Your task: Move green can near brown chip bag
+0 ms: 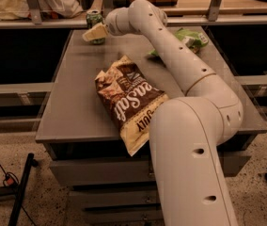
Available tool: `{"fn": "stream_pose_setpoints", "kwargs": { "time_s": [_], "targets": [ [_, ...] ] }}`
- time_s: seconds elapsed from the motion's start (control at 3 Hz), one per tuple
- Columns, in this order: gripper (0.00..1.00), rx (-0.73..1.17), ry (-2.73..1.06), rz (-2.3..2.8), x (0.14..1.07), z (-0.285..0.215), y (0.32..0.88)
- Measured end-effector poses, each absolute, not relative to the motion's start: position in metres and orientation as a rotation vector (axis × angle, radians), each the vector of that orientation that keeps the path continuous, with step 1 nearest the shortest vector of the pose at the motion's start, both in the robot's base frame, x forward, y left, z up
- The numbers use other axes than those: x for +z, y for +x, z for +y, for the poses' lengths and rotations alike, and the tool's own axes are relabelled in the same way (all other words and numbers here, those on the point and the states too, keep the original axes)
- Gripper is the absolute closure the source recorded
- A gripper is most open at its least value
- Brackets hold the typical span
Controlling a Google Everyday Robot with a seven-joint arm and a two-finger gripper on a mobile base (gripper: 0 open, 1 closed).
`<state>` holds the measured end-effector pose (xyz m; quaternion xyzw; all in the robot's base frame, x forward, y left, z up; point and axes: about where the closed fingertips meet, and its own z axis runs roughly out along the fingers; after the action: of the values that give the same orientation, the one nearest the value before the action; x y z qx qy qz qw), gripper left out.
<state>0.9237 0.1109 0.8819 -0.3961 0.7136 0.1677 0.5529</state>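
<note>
Overlapping the green can (94, 18), hand (94, 33) sits far across table (72, 102).

Your arm (190, 79) rises white from the near right, bends at a bulky elbow and stretches away to the far left, where your gripper (95, 33) points leftward, low over the bench's (77, 102) far edge.
</note>
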Motion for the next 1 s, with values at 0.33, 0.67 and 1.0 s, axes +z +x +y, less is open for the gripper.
{"fn": "stream_pose_setpoints", "kwargs": {
  "time_s": [0.33, 0.67, 1.0],
  "targets": [
    [0.0, 0.408, -0.936, 1.69, 0.8799, 0.1128, 0.9226],
    [0.0, 0.406, -0.923, 1.698, 0.877, 0.1156, 0.9232],
    [0.0, 0.383, -0.897, 1.702, 0.8743, 0.1167, 0.9262]
  ]
}}
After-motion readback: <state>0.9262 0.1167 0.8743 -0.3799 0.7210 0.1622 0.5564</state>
